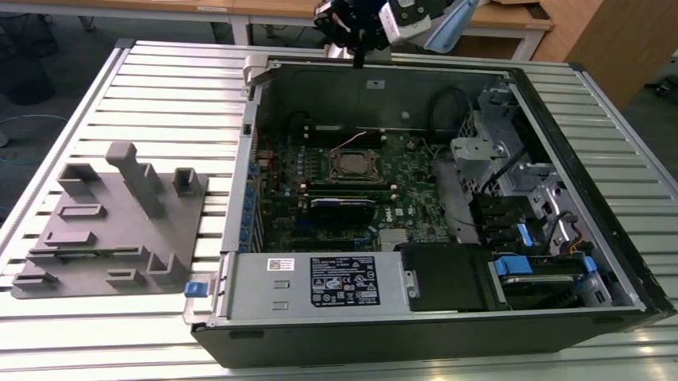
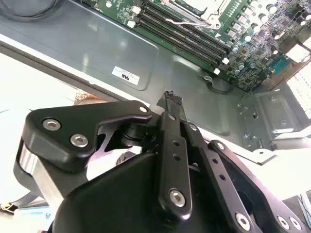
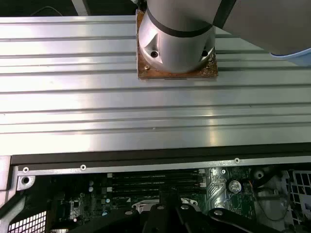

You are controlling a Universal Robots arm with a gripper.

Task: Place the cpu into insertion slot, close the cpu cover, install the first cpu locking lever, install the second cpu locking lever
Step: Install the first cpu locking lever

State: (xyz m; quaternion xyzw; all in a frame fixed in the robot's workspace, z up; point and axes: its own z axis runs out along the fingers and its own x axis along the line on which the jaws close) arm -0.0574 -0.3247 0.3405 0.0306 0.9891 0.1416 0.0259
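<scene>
Gripper hangs over the top edge of the open computer case in the exterior view, above the case wall and well apart from the motherboard. In the second wrist view the black fingers are pressed together at the tip, clenched, with nothing visible between them.

Insertion slot sits mid-board inside the case, upper middle of the motherboard, clear of the gripper. Cpu cover reads as the silvery frame lying around the slot. Second wrist view catches a corner of the slot with a pale surface inside the frame; cannot tell whether that is the cpu. Long black memory slots run just beside it.

Case lies on its side on a ribbed aluminium table. Grey moulded fixture rests on the table at the exterior view's left, just beside the case. Power supply with a label fills the near part of the case. First wrist view has the arm's silver base bolted to the table on a brown plate.
</scene>
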